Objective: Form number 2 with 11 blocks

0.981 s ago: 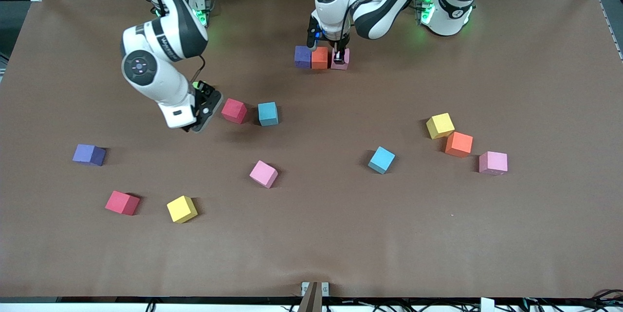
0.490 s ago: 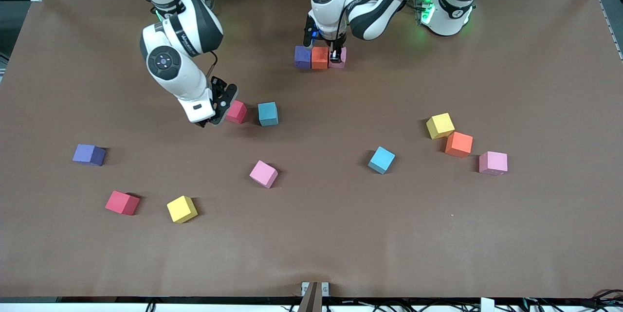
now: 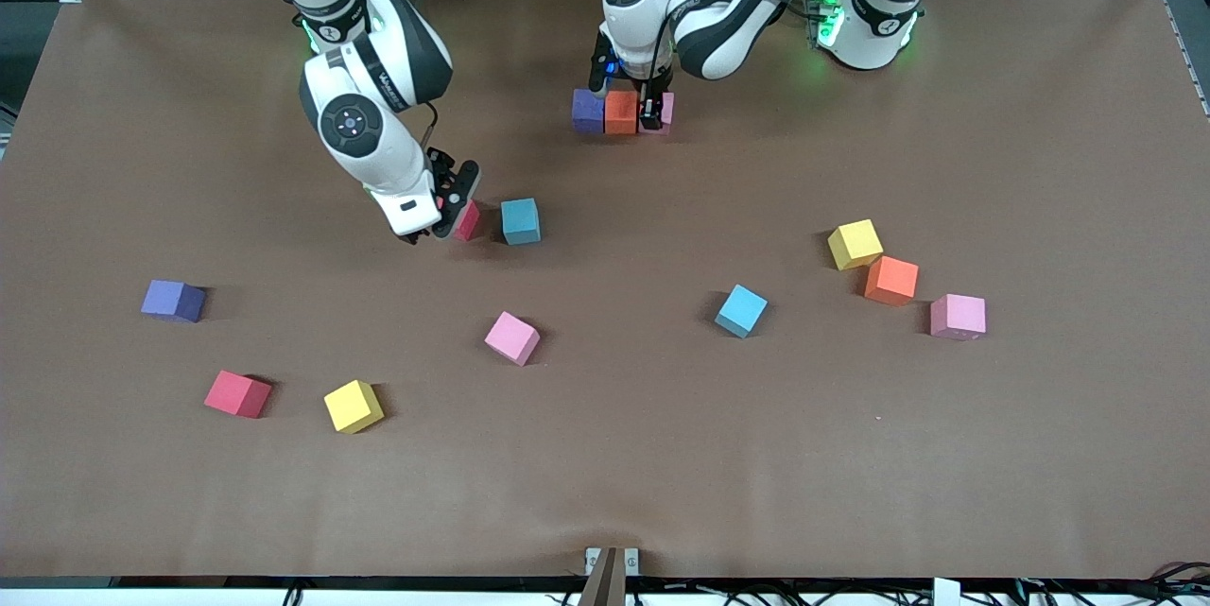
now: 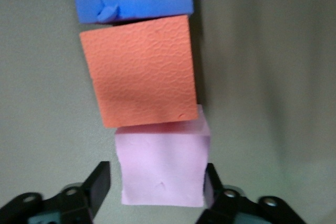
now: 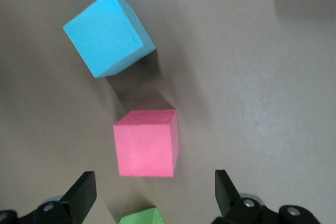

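**Inspection: two arms at work on the brown table, first row of three cubes laid**

The left arm reaches from its base toward the middle of the table's robot edge, wrist bent straight down. The left gripper [image 3: 652,117] stands over the pink matte foam cube [image 4: 161,167] at the end of a short row. In the left wrist view its fingers [image 4: 98,182] sit on either side of that cube with a visible gap on only one side, so the cube is released and rests on the brown table covering [image 3: 605,455].

The row consists of the purple matte foam cube [image 3: 587,111], the orange matte foam cube [image 3: 621,112] and the pink cube, touching edge to edge.

The right arm is folded at the elbow, forearm slanting down. The right gripper [image 3: 452,209] hangs over the red matte foam cube [image 5: 146,142], jaws spread wide and holding nothing. A teal-blue matte foam cube [image 3: 520,220] lies just beside the red one. A corner of a green foam cube [image 5: 140,216] shows in the right wrist view only.

The remaining loose cubes lie scattered nearer the front camera.
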